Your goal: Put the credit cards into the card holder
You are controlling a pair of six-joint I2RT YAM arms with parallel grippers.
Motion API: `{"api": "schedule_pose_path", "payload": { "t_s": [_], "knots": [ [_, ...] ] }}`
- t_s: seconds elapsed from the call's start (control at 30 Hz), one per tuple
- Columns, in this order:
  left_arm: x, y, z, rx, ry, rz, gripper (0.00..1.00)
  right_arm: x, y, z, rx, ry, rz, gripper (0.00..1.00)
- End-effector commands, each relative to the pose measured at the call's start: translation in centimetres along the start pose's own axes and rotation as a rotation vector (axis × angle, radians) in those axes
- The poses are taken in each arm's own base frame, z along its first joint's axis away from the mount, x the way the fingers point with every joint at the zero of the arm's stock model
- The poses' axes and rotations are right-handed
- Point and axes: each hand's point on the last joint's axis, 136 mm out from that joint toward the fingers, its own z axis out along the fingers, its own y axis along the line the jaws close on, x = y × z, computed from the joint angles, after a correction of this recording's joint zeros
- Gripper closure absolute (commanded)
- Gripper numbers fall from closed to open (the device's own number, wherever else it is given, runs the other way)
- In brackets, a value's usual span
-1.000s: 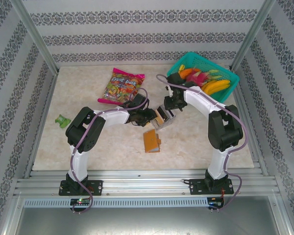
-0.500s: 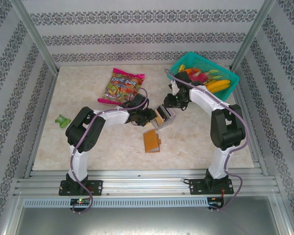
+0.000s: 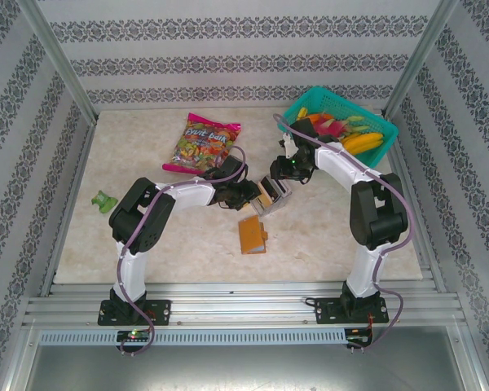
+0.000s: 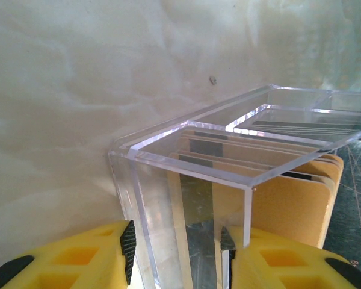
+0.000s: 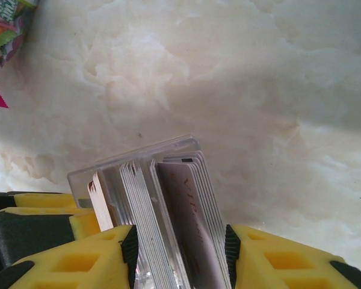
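The snack bag at the back of the marble table has colourful print. Its first word looks like "fruit" and the second like "balk". In the right wrist view, one pale pink card among the credit cards carries faint slanted red lettering, which cannot be read with certainty. The left gripper has its jaws about half open, and the end wall of the clear slotted tray stands between its yellow fingers, which seem to press on it from both sides. The right gripper is also about half open. The upper edges of the cards standing in the tray show below the gap between its pads, but it does not grip them. The left arm has its elbow raised, and its forearm lies low and points to the right, toward the tray. The right arm rises from its base, bends at the elbow and reaches back to the left, with its wrist turned down over the tray. The card holder lies flat on the table just on the near side of the tray, apart from both grippers.
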Motion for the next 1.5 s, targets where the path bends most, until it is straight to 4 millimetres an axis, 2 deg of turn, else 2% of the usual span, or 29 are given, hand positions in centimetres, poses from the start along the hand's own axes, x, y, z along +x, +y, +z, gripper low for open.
{"api": "schedule_pose_path", "payload": {
  "t_s": [0.0, 0.37, 0.47, 0.73, 0.9, 1.03, 1.17, 1.33, 1.47],
  "knots": [
    [-0.1, 2.8, 0.9, -0.088, 0.019, -0.018, 0.55, 1.2, -1.3, 1.6, 0.041, 0.049, 0.026, 0.53],
    [-0.1, 2.8, 1.0, -0.086, 0.019, -0.018, 0.56, 1.6, -2.0, 2.3, 0.065, 0.063, 0.036, 0.52],
    [-0.1, 2.7, 0.9, -0.083, 0.016, -0.018, 0.55, 1.6, -1.3, 2.0, 0.028, 0.055, 0.037, 0.54],
    [-0.1, 2.7, 1.0, -0.083, 0.021, -0.018, 0.56, 1.2, 1.7, -0.5, -0.022, 0.008, -0.008, 0.55],
    [-0.1, 2.5, 0.9, -0.082, 0.019, -0.013, 0.55, 1.3, 2.4, -0.9, -0.023, 0.011, -0.024, 0.55],
    [-0.1, 2.7, 1.0, -0.084, 0.02, -0.014, 0.56, 1.7, 2.6, -0.6, -0.017, 0.029, -0.031, 0.55],
    [-0.1, 2.6, 0.9, -0.082, 0.019, -0.015, 0.56, 1.9, 1.8, -0.5, 0.065, 0.02, -0.047, 0.55],
    [-0.1, 2.6, 1.0, -0.082, 0.02, -0.014, 0.56, 2.1, 1.9, -0.4, 0.075, 0.028, -0.056, 0.56],
    [-0.1, 2.4, 1.0, -0.079, 0.021, -0.013, 0.56, 2.4, 2.2, 0.5, 0.033, 0.056, -0.036, 0.56]
  ]
}}
